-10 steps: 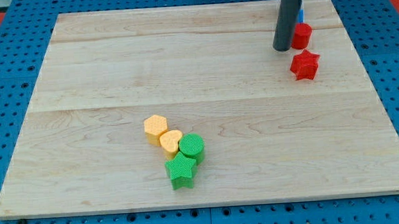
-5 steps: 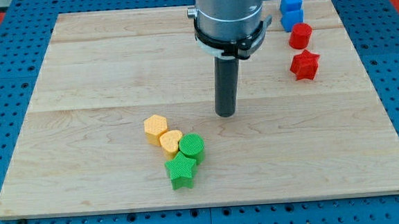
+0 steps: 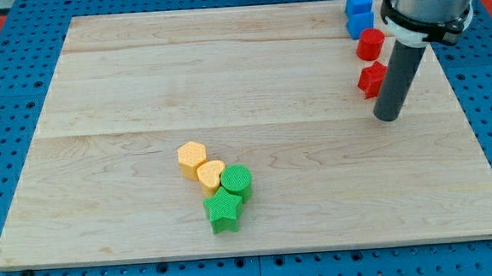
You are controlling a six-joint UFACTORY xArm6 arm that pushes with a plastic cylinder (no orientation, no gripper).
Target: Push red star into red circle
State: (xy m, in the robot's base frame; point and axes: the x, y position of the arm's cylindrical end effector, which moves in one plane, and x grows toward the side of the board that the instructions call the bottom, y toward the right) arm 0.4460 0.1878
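The red star [image 3: 369, 80] lies near the view's upper right, partly hidden by my rod. The red circle [image 3: 369, 44] sits just above it, a small gap between them. My tip [image 3: 386, 116] rests on the board just below and to the right of the red star, close to it; whether they touch I cannot tell.
Two blue blocks [image 3: 359, 11] sit above the red circle at the top right. A yellow hexagon [image 3: 192, 157], yellow heart [image 3: 210, 174], green circle [image 3: 237, 181] and green star [image 3: 223, 210] cluster at lower centre. The wooden board [image 3: 97, 87] lies on a blue pegboard.
My tip went from beside the red circle to the board's middle, then back right to just below the red star. No block has moved.
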